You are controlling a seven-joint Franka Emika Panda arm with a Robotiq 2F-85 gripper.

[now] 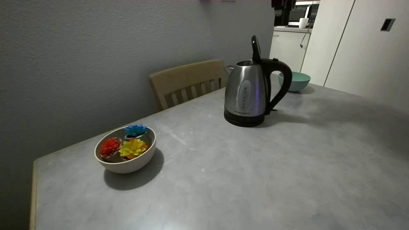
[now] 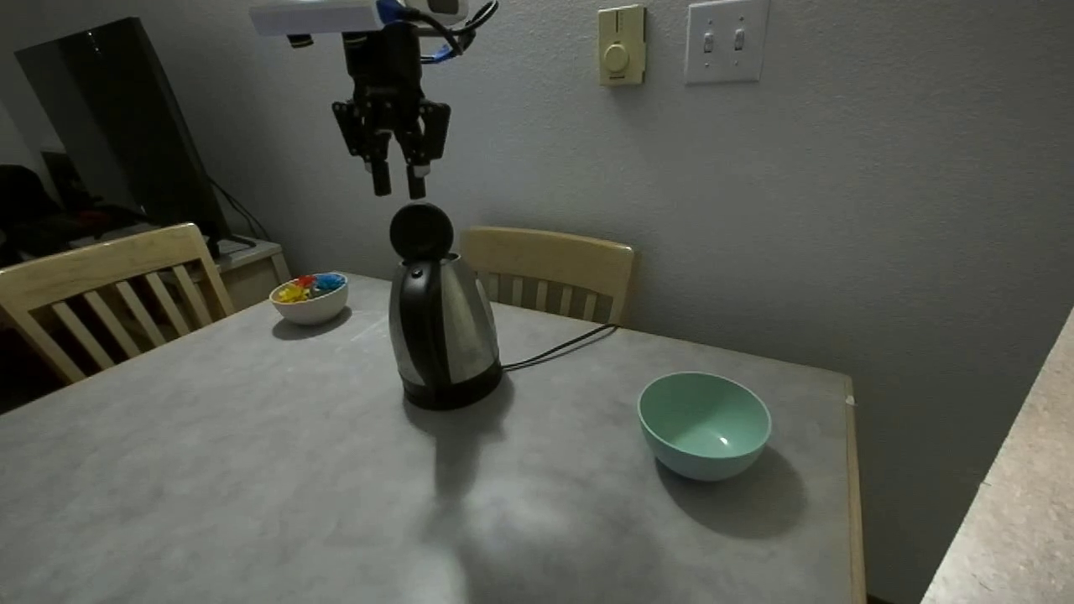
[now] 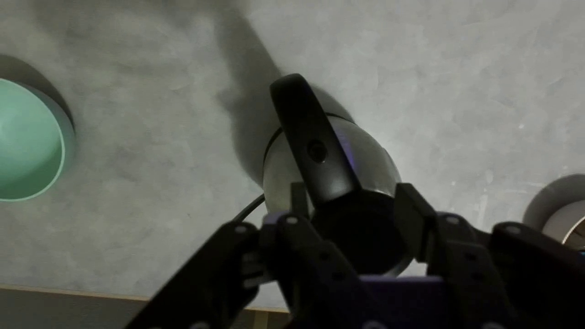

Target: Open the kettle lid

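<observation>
Wrist view and both exterior views were all occupied in part by the kettle point(image 1: 245, 91), which was placed upright on the grey table point(image 1: 249, 179), between the teal bowl point(image 2: 705, 457) and the pale bowl point(image 1: 131, 166). Its lid point(image 2: 421, 231) was found already raised: in both exterior views it was shown nearly vertical, beside the top of the handle point(image 3: 308, 130), and in an exterior view the round mouth point(image 1: 246, 63) was seen uncovered. The gripper point(image 2: 399, 188) was held above the kettle, near the lid, with its fingers point(image 2: 382, 179) parted and with nothing grasped between them; no contact with the lid could be seen in the exterior views. From these signs, the opening was judged to be completed, although it could not be confirmed whether the full angle of the lid was reached. Nothing more of the task appeared to be left, except that the gripper might be withdrawn carefully, so that the lid would not be knocked down.
</observation>
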